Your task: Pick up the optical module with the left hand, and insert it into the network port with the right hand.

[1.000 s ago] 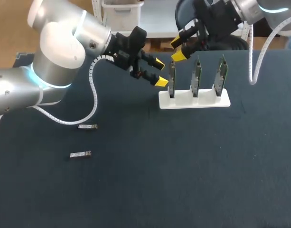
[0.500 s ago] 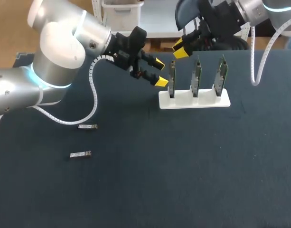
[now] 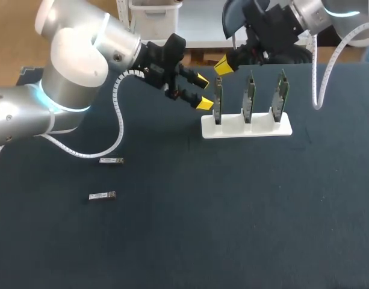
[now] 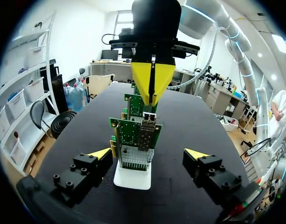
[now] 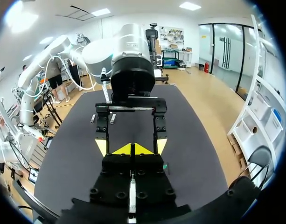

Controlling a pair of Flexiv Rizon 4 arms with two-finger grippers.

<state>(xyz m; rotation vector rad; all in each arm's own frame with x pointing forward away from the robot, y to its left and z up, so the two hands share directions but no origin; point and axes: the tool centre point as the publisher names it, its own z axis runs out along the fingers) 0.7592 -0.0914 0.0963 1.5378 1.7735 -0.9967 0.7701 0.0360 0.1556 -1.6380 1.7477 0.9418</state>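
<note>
One optical module (image 3: 111,160) lies flat on the dark worktop (image 3: 232,211), and a second module (image 3: 102,195) lies near it. Both are well apart from the left tool (image 3: 201,91) and from the right tool (image 3: 223,65). The left tool has its fingers wide apart and holds nothing. Just ahead of it is a white stand (image 3: 246,127) with three upright green boards (image 4: 133,140), and the nearest board carries the network port (image 4: 146,135). The right tool hangs above this first board, its yellow tips pressed together.
</note>
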